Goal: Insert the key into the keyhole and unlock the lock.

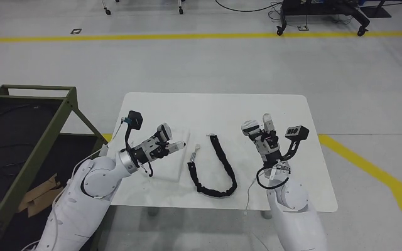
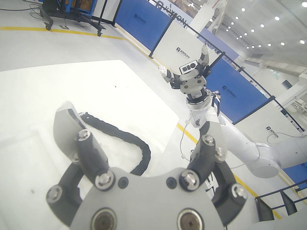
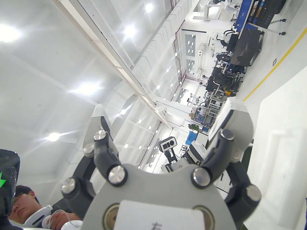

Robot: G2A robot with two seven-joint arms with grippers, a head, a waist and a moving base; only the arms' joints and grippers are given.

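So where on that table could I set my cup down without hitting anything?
The far strip of the table is bare from corner to corner, and so is its right edge. The middle is crowded: the black cable lock curls there, between the left gripper and the right gripper.

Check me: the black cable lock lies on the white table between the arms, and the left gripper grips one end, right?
No: the top view shows the left gripper open, beside the cable lock and not touching it. The rest stands.
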